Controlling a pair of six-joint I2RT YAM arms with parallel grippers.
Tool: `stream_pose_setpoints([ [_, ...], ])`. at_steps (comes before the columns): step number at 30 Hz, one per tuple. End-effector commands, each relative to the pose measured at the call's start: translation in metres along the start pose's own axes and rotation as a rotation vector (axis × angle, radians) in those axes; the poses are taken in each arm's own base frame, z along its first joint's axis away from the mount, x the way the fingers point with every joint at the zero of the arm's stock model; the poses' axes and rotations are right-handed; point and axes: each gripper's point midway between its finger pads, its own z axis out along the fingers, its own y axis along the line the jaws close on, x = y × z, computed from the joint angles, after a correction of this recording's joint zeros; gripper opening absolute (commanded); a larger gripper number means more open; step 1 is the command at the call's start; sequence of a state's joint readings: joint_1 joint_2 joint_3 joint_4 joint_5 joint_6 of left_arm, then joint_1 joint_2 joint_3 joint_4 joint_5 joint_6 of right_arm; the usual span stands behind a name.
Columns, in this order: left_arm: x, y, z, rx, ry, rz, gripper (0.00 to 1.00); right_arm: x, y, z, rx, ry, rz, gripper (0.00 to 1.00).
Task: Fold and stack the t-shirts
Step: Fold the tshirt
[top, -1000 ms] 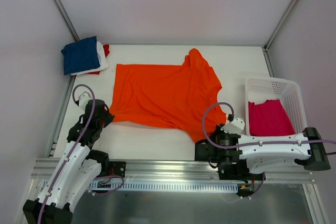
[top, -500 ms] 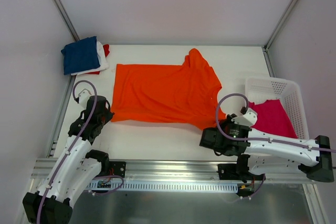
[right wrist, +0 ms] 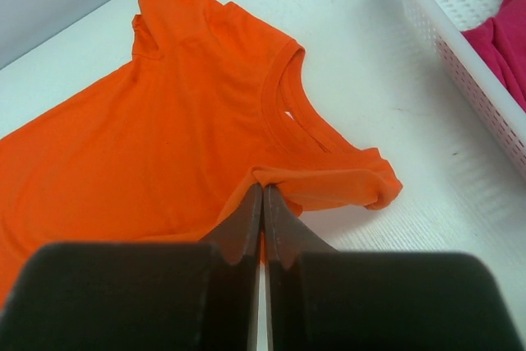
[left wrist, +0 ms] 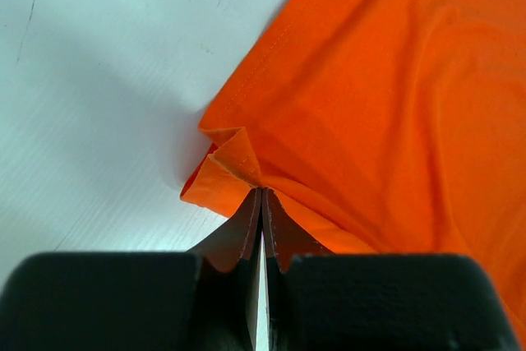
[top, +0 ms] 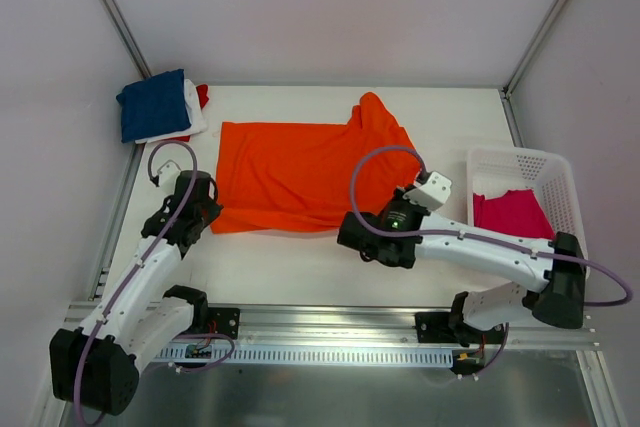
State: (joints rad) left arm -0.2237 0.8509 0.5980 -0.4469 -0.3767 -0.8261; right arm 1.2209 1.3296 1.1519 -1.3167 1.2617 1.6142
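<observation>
A bright orange t-shirt (top: 300,172) lies spread across the middle of the table, collar toward the right. My left gripper (top: 207,211) is shut on its near-left hem corner; the left wrist view shows the gripper (left wrist: 261,191) pinching bunched orange cloth (left wrist: 394,96). My right gripper (top: 347,231) is shut on the shirt's near edge, and the right wrist view shows the gripper (right wrist: 263,189) gripping a fold beside the collar (right wrist: 283,96) and a rolled sleeve (right wrist: 370,187). A folded stack sits at the back left: navy blue (top: 152,104), white (top: 196,109) and red (top: 203,94).
A white lattice basket (top: 520,162) stands at the right edge with a magenta-pink t-shirt (top: 510,212) inside; the right wrist view shows its wall (right wrist: 460,47). Metal frame posts rise at both back corners. The arms' mounting rail (top: 320,322) runs along the near edge.
My right arm has moved up and away from its base, drawing the shirt's near-right part up and back. The left gripper has moved slightly farther from its base, still holding the corner.
</observation>
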Motion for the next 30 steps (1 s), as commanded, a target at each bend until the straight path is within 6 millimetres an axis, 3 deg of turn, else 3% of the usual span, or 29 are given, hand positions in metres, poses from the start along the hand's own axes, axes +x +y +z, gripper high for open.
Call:
stream_pose_setpoints([
  [1,-0.018,-0.023,0.000,0.053,-0.049,-0.041,0.00,-0.034,-0.025,0.002,0.071,-0.108,-0.373,0.01],
  [19,-0.029,-0.047,0.032,0.027,-0.059,0.015,0.00,-0.026,0.016,0.038,0.202,-0.167,-0.524,0.01],
  [23,-0.033,-0.068,0.037,0.095,-0.055,0.049,0.00,-0.027,0.028,0.045,0.203,-0.178,-0.585,0.00],
  [24,-0.033,-0.070,0.039,0.110,-0.054,0.066,0.00,-0.020,0.043,0.051,0.175,-0.174,-0.489,0.00],
  [25,-0.032,-0.073,0.040,0.123,-0.049,0.073,0.00,-0.021,0.041,0.055,0.188,-0.138,-0.676,0.00],
  [26,-0.031,-0.076,0.041,0.135,-0.044,0.077,0.00,0.008,0.036,0.064,0.165,-0.024,-0.744,0.00],
  [27,-0.031,-0.079,0.042,0.147,-0.048,0.080,0.00,0.024,0.068,0.076,0.058,0.015,-0.597,0.00],
  [28,-0.031,-0.080,0.043,0.149,-0.048,0.083,0.00,0.020,0.060,0.088,0.028,0.069,-0.620,0.00],
  [29,-0.032,-0.080,0.043,0.151,-0.049,0.084,0.00,0.042,0.063,0.094,-0.051,0.156,-0.574,0.00],
  [30,-0.031,-0.080,0.044,0.152,-0.049,0.087,0.00,0.037,0.052,0.106,-0.028,0.180,-0.546,0.00],
])
